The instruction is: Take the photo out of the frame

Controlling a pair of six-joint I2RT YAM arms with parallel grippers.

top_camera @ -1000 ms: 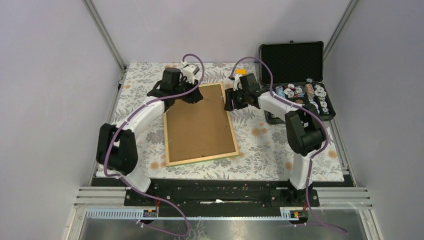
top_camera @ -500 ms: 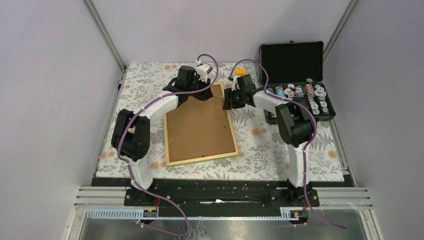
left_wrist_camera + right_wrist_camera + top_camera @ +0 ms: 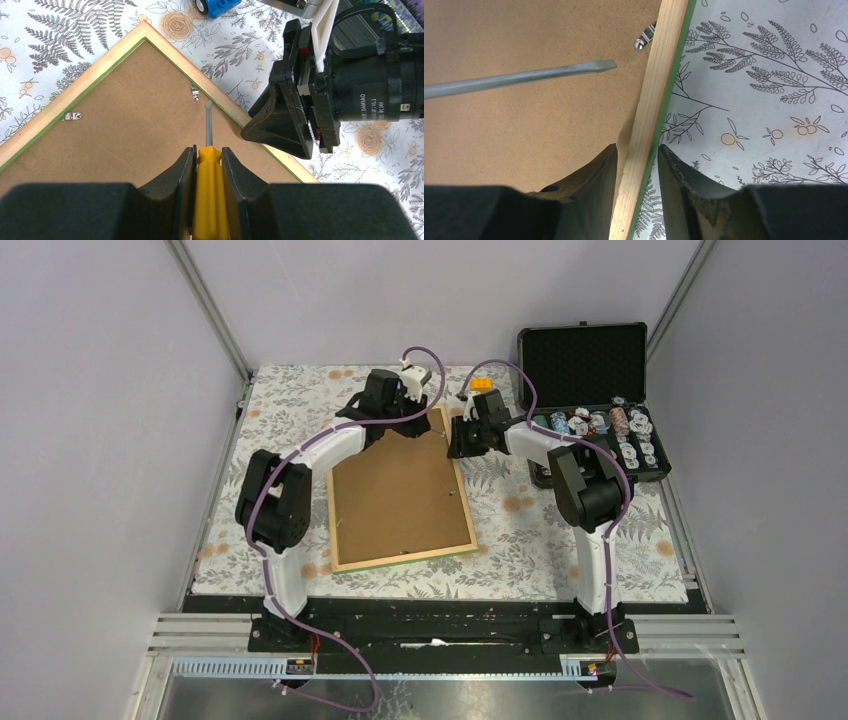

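Left tool (image 3: 207, 150): you have it closed on the yellow handle of a screwdriver (image 3: 209, 175), one finger on each side. The steel shaft sticks straight out ahead of the fingers. Its flat tip sits over the brown back board, just short of a small metal clip (image 3: 195, 91) beside the wood rim. You cannot tell whether the tip touches the board. A second clip (image 3: 72, 116) sits along the other rim of the same corner.

Right tool (image 3: 636, 147): your jaws are narrow and straddle the wood rim, one finger over the back board and the other over the cloth outside. Both fingers lie very close to the rim. You cannot tell whether they pinch it.

Frame (image 3: 400, 490): it lies flat and back up on the floral worktop (image 3: 530, 530) between your two arms, slightly skewed. Both tools are at its far right corner, and a thin green edge shows around the rim. The photo is hidden in every view.

Other items: a black case (image 3: 585, 360) stands open at the far right of the worktop. A blue block (image 3: 220, 6) lies just beyond the frame's corner.
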